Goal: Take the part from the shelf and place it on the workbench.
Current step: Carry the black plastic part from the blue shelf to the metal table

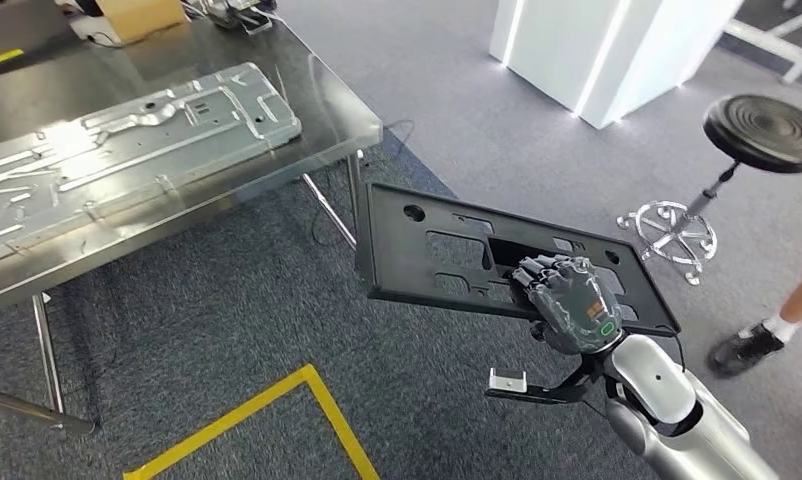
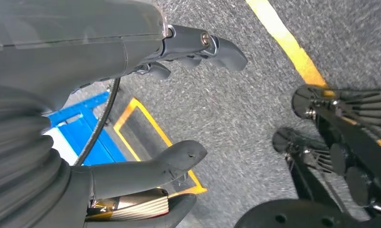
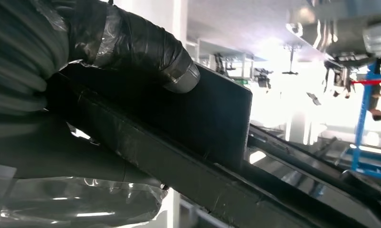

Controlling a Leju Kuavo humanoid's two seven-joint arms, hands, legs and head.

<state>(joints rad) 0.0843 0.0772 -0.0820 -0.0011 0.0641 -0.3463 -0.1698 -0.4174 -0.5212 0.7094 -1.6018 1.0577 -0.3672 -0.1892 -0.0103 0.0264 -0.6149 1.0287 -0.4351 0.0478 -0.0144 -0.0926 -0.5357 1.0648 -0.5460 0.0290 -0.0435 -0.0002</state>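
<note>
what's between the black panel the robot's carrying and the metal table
Only bare grey carpet, seen in the head view. The black panel, held by the right hand, hangs short of the metal table corner; nothing stands in that gap.

right hand [image 3: 84,71] gripping black part [image 3: 198,118]

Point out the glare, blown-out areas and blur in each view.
Head view: sharp, with glare on the steel workbench near the metal panel. Right wrist view: background blown out white, black part dark and soft-edged under the right robot hand. Left wrist view: evenly lit, left robot hand slightly blurred.
</note>
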